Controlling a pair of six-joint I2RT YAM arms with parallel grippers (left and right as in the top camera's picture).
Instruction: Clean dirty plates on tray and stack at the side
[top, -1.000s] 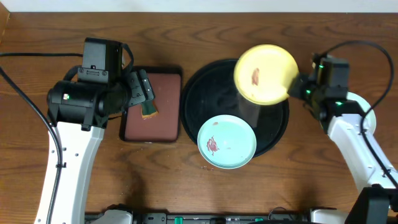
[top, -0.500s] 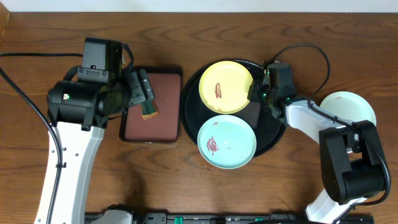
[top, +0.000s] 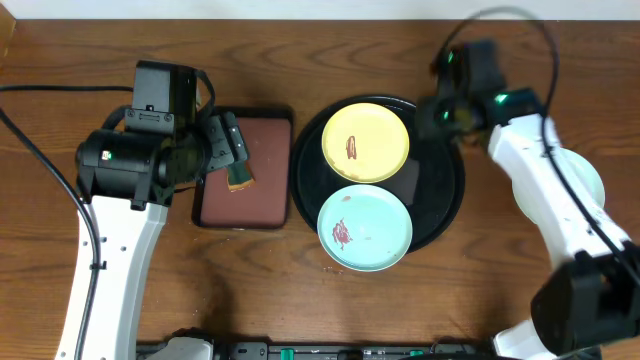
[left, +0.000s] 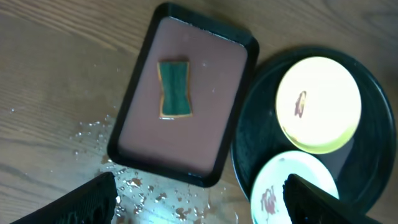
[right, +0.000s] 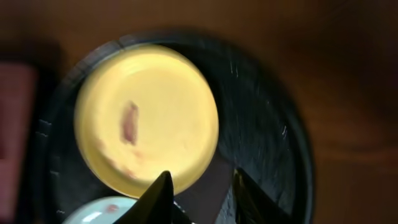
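**Right claw loose above the yellow plate, left claw wide over the maroon tray**

Right arm: it reaches in from the bench's right side, the forearm running up and back, the wrist bent over the far right of the black tray. It is blurred in the overhead view. The right claw points down at the tray. In the wrist view its two fingers stand a little apart with only tray surface in the gap. It grips nothing.

Left arm: the elbow is high and the wrist is over the maroon tray. The left claw is spread wide and empty, well above a green sponge lying flat in that tray. Water drops speckle the bench beside the tray's near corner.

Plates:
- The yellow plate lies flat on the far half of the black tray, free of both claws. It has a short reddish-brown smear left of centre.
- The mint plate lies flat at the tray's near edge, its rim riding out past the tray's rim. It has a reddish smear on its left part.
- The rims of these two plates about meet. I cannot tell whether they touch.
- A third plate, pale, sits on the bench right of the black tray. It is mostly hidden behind the right arm, and its surface can't be judged.
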